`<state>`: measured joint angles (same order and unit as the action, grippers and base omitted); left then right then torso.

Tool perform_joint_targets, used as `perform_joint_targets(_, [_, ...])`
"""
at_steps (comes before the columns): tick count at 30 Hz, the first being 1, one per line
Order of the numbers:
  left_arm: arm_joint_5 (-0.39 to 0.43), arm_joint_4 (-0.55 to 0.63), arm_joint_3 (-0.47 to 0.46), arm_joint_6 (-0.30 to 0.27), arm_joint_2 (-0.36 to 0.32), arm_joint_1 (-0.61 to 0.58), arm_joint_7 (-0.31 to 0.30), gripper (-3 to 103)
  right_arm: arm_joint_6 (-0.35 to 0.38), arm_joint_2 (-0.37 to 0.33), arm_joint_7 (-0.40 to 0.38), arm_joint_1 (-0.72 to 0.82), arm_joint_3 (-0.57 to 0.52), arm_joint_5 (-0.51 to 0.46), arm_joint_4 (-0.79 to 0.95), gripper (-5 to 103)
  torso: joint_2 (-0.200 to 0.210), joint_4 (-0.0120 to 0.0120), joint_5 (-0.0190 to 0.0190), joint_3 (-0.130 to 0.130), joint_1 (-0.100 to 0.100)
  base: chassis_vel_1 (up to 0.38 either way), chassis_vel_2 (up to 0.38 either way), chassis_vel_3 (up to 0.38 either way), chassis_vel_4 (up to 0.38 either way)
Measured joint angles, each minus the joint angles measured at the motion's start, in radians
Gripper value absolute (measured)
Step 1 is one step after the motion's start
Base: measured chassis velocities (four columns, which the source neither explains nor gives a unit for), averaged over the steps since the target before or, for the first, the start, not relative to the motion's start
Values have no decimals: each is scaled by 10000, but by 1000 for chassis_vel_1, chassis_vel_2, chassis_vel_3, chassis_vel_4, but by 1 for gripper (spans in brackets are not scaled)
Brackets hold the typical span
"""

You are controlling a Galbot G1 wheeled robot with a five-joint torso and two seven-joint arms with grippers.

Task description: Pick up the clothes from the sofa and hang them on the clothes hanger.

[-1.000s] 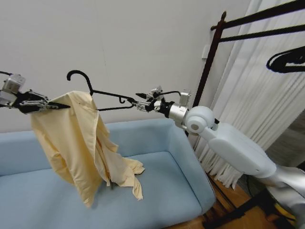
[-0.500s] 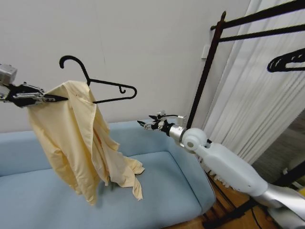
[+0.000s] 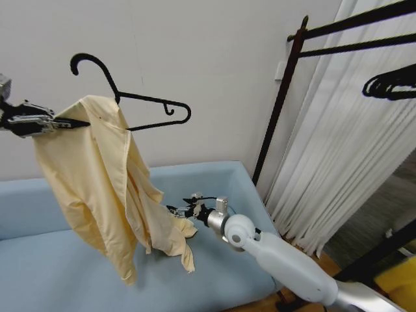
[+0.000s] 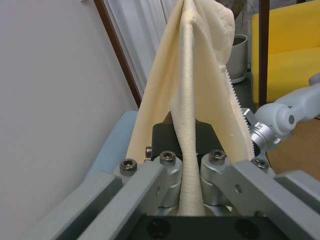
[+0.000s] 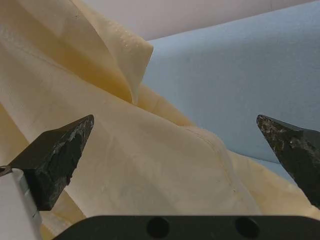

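Note:
A yellow shirt (image 3: pixel 97 175) hangs half-draped on a black hanger (image 3: pixel 146 101), its lower hem trailing onto the light blue sofa (image 3: pixel 227 260). My left gripper (image 3: pixel 73 122) is held high at the left and is shut on the shirt's shoulder over the hanger's end. The left wrist view shows the cloth (image 4: pixel 195 90) pinched between the fingers (image 4: pixel 167 172). My right gripper (image 3: pixel 177 210) is low over the seat, open, right beside the shirt's lower folds. In the right wrist view its fingertips (image 5: pixel 60 150) stand wide apart with yellow cloth (image 5: pixel 150 175) just beyond them.
A black clothes rack (image 3: pixel 279 97) stands right of the sofa, with black hangers (image 3: pixel 390 84) on its top bar. White curtains (image 3: pixel 338 162) hang behind it. A white wall is behind the sofa. A yellow seat (image 4: pixel 295 40) stands farther off in the room.
My right gripper let go of the hanger's right end and dropped down to the shirt's lower part on the sofa. The left gripper rose slightly with hanger and shirt.

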<state>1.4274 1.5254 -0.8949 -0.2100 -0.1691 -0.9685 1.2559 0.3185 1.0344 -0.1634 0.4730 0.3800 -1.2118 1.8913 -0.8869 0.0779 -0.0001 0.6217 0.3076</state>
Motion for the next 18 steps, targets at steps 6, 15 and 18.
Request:
perform_joint_targets(6, [168,28,-15,-18,-33,3,-68,2,-194,602,17,-175,85,-280,-332,100,0,1,-1,0,0,0,0,0,0])
perform_joint_targets(15, [389,115,-17,-35,-10,-2,-162,2,-330,1459,200,-522,205,-354,-1252,100,0,0,-1,0,0,0,0,0,0])
perform_joint_targets(18, [447,120,-24,-36,-18,-2,-180,2,-362,1622,321,-556,222,-295,-1476,103,0,1,0,0,0,0,0,0,0])
